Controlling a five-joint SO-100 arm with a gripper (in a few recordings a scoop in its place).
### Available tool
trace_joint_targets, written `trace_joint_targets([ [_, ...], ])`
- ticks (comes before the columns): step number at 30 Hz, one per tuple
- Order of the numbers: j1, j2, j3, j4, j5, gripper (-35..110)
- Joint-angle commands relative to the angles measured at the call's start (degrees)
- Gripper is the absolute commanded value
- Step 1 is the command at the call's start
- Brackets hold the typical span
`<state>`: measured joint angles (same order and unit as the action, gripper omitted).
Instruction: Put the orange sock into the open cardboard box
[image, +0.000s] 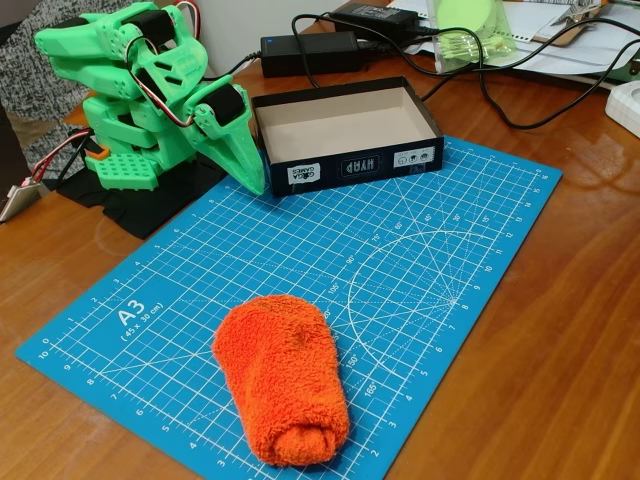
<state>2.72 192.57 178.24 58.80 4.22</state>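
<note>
The orange sock (283, 379) is lying on the blue A3 cutting mat (420, 270), near the mat's front edge and toward its left half, with its rolled end pointing at the front edge. The open cardboard box (346, 165) is sitting at the mat's far edge, its black front wall with white printed labels facing the camera and its tan inside bare. The green arm (140, 90) is resting folded at the mat's far left corner, on the wooden table (560, 380). Its gripper (245, 165) is pointing down beside the box's left wall, well apart from the sock; its fingers are looking pressed together with nothing between them. A black power adapter (310, 52) and cables are lying behind the box.
</note>
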Motion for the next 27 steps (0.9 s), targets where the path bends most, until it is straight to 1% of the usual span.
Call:
trace_joint_targets([
  [1,-1.2,1.0,-1.2,1.8,4.3,0],
  [27,-0.4,1.0,-1.2,1.8,4.6,0],
])
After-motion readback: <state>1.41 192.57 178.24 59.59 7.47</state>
